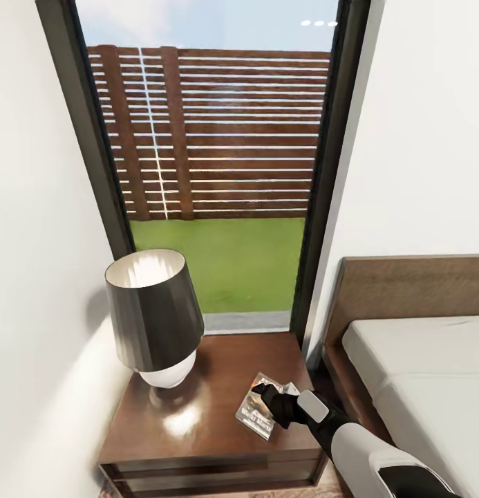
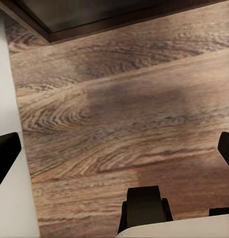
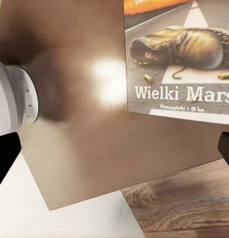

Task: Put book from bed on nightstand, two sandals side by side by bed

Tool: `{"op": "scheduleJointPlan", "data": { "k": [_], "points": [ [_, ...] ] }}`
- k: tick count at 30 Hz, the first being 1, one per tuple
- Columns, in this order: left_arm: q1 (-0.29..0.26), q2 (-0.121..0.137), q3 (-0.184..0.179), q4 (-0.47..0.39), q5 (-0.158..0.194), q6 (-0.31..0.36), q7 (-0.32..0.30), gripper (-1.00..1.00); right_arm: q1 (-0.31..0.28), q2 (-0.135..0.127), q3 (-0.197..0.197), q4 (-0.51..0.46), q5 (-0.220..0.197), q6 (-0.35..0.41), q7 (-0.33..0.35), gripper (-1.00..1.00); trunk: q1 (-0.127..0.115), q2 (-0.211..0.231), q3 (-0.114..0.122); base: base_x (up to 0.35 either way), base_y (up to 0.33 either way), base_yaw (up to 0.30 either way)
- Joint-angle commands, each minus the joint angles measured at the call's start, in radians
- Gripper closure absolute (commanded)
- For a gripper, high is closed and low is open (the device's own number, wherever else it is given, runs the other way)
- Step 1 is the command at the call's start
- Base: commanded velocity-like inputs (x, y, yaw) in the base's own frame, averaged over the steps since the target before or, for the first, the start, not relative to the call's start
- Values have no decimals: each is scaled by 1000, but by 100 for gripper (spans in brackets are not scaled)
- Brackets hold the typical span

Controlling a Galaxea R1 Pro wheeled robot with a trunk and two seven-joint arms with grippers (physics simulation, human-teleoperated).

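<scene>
Right arm reaches over the nightstand (image 1: 218, 387) beside the bed (image 1: 419, 373), its right gripper (image 1: 275, 404) hovering low at the book (image 1: 258, 408). Book lies flat on the glossy top, near the front right corner, clear of the lamp (image 1: 156, 318) standing at the back left; that corner is likely chosen as the nearest bare spot to the bed. In the right wrist view the book's cover (image 3: 181, 54) faces up, boot picture and white title readable, and the two dark fingertips (image 3: 5, 158) sit wide apart at the frame edges with nothing between them, so the pincer is spread and the book looks released. Left gripper (image 2: 114, 158) hangs over the plank floor (image 2: 119, 114), fingers likewise spread and empty, parked out of the way. Judgement: book step looks done; sandals remain.
</scene>
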Motion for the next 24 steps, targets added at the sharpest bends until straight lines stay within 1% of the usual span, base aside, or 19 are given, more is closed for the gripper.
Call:
{"op": "scheduleJointPlan", "data": {
  "k": [1,24],
  "points": [
    [-1,1,-9,0,10,-3,5,-100,0,0,0,0,1,3,2,-100,-4,7,2,0,0,0],
    [-1,2,-10,2,8,-2,9,-100,0,3,7,0,8,-6,8,-100,-92,168,74,0,0,0]
  ]
}}
